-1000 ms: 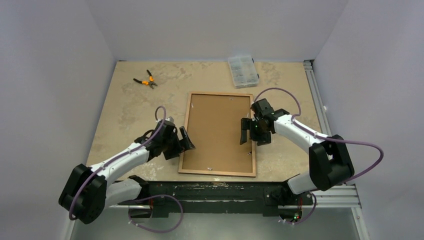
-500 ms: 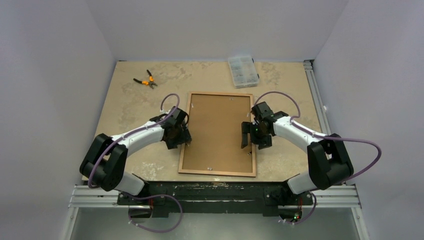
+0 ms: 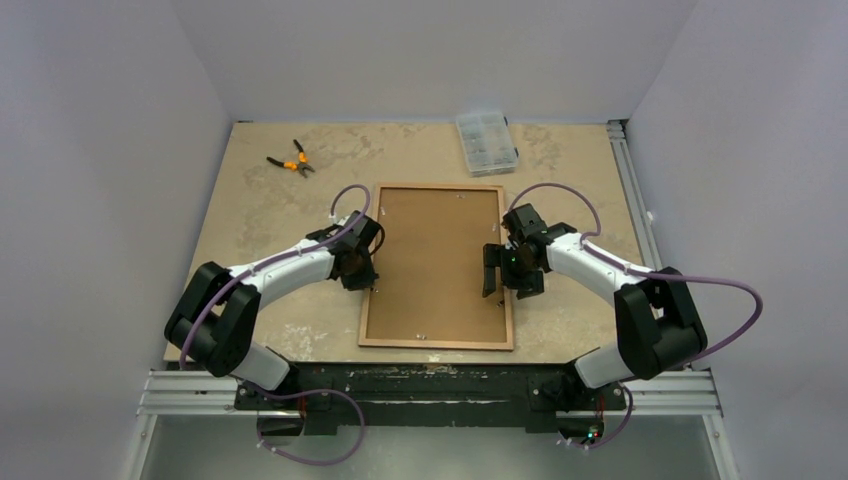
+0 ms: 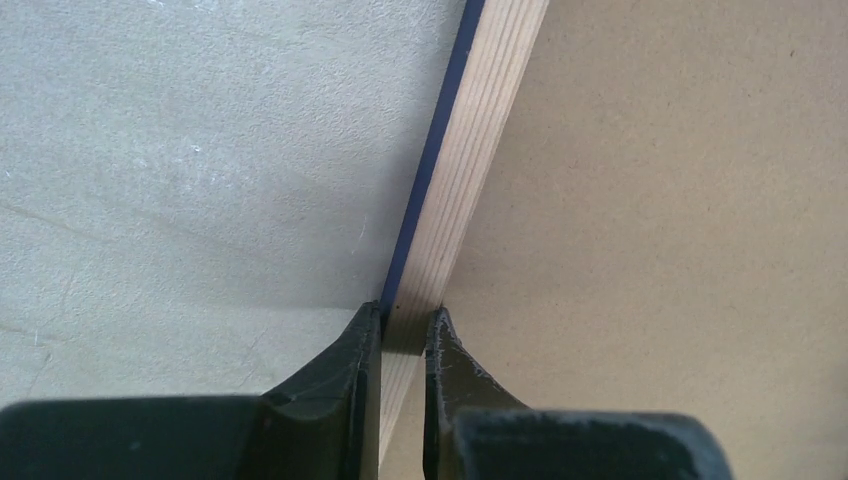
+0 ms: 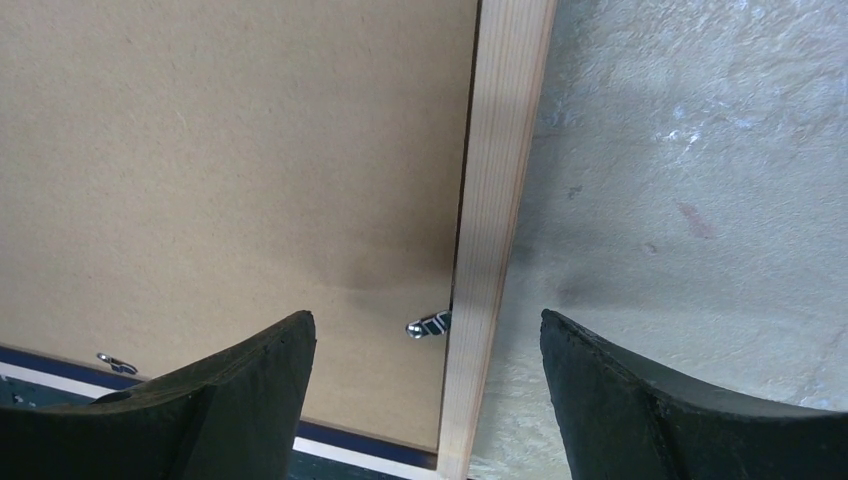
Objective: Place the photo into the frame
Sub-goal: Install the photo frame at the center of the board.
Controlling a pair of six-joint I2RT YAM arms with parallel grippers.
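Frame [image 3: 436, 344] lies flat at the middle of the table [image 3: 270, 220], wood-brown side up, its brown backing board [image 3: 436, 265] filling the opening. At the 9 o'clock rail the left gripper [image 4: 405, 318] is clenched on the frame, one finger on the outer blue edge and the other on the inner edge against the board. At the 3 o'clock rail the right gripper [image 5: 425, 325] hangs with its fingers spread wide, straddling the rail and grasping nothing; a small metal clip [image 5: 430, 324] sits between them. Orange-handled pliers [image 3: 291, 160] lie at 10 o'clock, a clear parts box [image 3: 486, 143] at 1 o'clock, both apart from the frame.
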